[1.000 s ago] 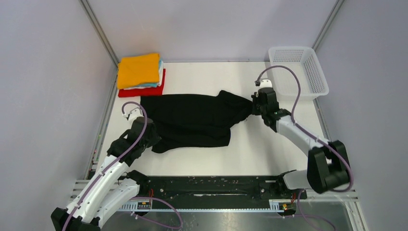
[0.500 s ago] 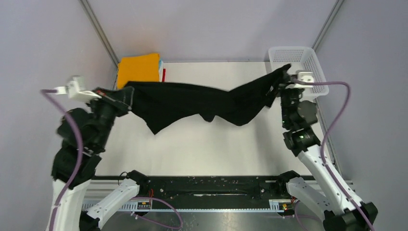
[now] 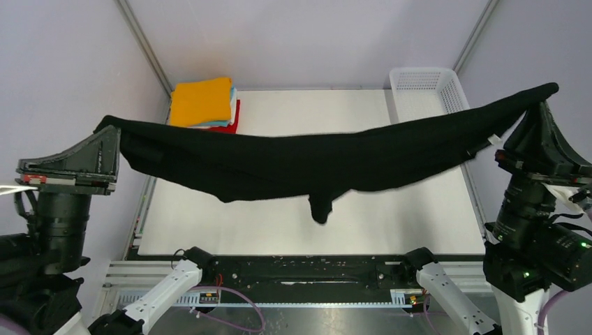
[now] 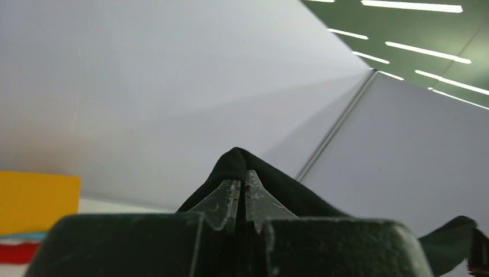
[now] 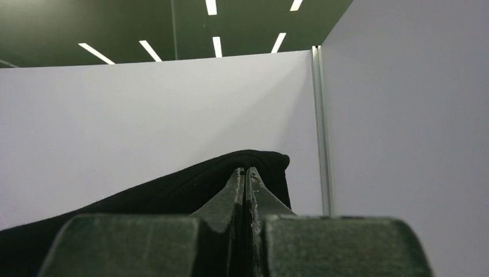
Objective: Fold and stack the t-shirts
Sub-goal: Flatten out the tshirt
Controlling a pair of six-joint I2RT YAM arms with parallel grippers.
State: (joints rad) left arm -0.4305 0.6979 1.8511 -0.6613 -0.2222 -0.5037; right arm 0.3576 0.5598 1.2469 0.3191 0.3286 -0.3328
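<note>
Judged limp and light, the black shirt is held sagging between left gripper and right gripper, each clamped tight on one end.

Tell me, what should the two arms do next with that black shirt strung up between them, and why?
Probably lower both arms together so the black t-shirt lands flat on the table. The left gripper and right gripper each pinch an end, and it hangs stretched in the air, sagging mid-span, with one bit dangling.
</note>
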